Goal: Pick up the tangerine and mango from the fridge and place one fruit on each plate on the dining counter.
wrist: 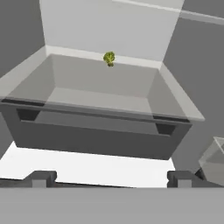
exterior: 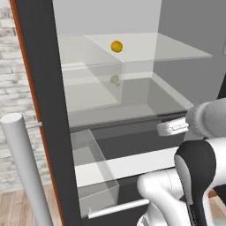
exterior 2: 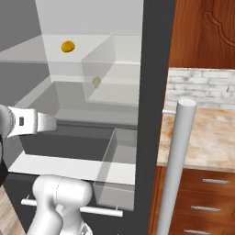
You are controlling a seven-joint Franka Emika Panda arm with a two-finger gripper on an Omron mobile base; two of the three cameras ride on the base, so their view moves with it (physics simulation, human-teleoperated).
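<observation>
The mango (exterior: pixel 116 46) is sitting on a clear glass shelf (exterior: pixel 176 50) high up inside the fridge (exterior: pixel 42 88), near the pale back wall, and nothing is touching it. In the right base view the same yellow fruit (exterior 2: pixel 68 46) is lying on the upper shelf toward the left. One level below it, a small green broccoli-like piece (wrist: pixel 109 58) is resting at the far edge of a lower glass shelf (wrist: pixel 100 98), against the back wall. The fridge door is standing open, and a clear door bin (exterior: pixel 95 176) is hanging on its inner side. A long silver bar handle (exterior 2: pixel 176 165) is rising close to the camera. The gripper (wrist: pixel 111 178) is hanging in front of the lower shelf with its two dark finger tips (wrist: pixel 41 177) standing wide apart, holding nothing, well below the mango. Beyond the open door on the right, a stone counter top (exterior 2: pixel 206 137) mottled with brown is sitting over red-brown wood drawers (exterior 2: pixel 206 193)
</observation>
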